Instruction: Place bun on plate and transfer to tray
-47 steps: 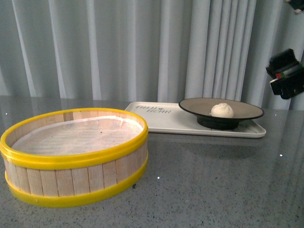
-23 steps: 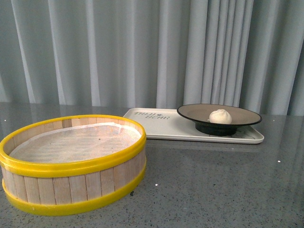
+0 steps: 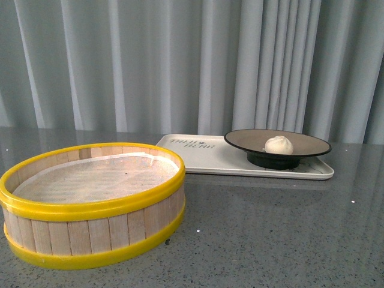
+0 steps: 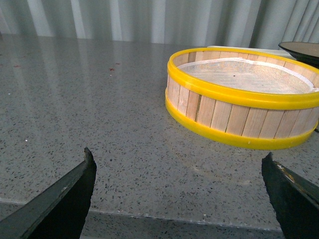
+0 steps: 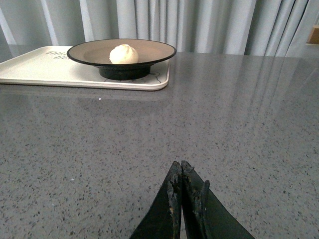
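Note:
The off-white bun (image 3: 279, 144) sits in the beige plate with black rim (image 3: 306, 139), and the plate stands on the right end of the cream-white tray (image 3: 204, 157) at the back of the table. The right wrist view shows the same bun (image 5: 123, 54), plate (image 5: 149, 49) and tray (image 5: 40, 72) far ahead. My right gripper (image 5: 180, 165) is shut and empty, low over the bare grey table, well short of the tray. My left gripper (image 4: 178, 162) is open and empty near the table's front edge, short of the steamer basket. Neither arm shows in the front view.
A yellow-rimmed wooden steamer basket (image 3: 90, 204) lined with white paper stands at the front left; it also shows in the left wrist view (image 4: 239, 94). Grey curtains hang behind the speckled grey table (image 3: 276, 234).
The right arm, seen at the far right of the front view two seconds ago, has left that view. The bun, plate and tray stay put; the view has shifted slightly.

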